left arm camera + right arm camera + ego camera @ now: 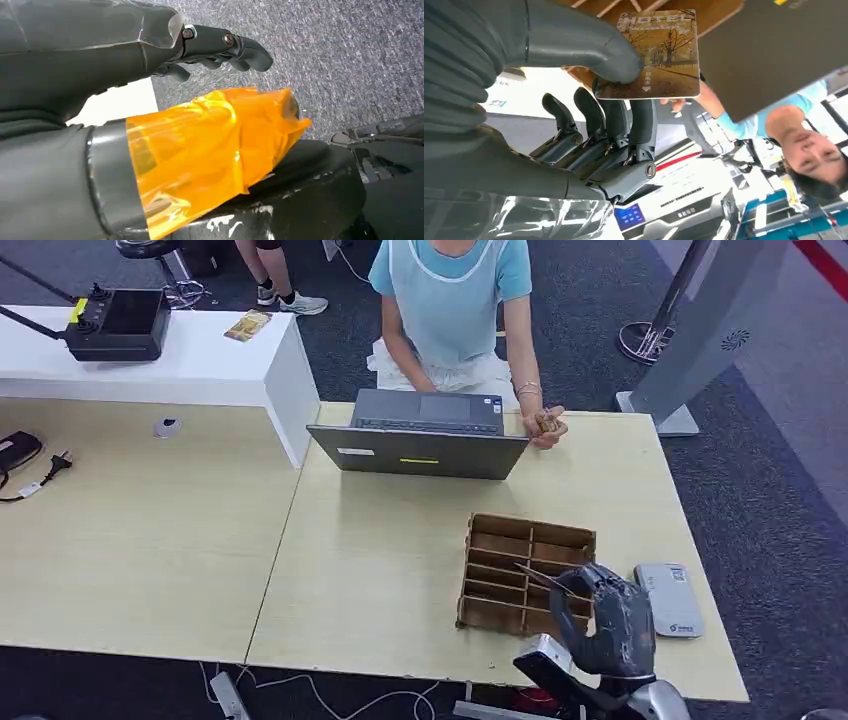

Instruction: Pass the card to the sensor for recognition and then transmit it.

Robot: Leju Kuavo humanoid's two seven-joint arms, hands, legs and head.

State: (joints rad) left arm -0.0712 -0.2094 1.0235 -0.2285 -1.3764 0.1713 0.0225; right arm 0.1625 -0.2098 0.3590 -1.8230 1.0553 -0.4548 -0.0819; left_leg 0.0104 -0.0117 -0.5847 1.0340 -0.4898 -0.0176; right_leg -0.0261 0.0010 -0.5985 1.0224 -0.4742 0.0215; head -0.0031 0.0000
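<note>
One card (pixel 654 55) pinched by right hand (pixel 612 615) fingers (pixel 624 117) and thumb, lower right of frame over the wooden organizer (pixel 520 570). Left hand (pixel 150 45) open, holds nothing. Thin edge pinch could let it slip before the white sensor (pixel 670 598) on the tabletop (pixel 370 560).

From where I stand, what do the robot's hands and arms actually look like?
The right hand is dark grey, with a thick grey thumb, darker jointed fingers and a ribbed cover. The left hand looks alike; orange film wraps its thumb.
</note>
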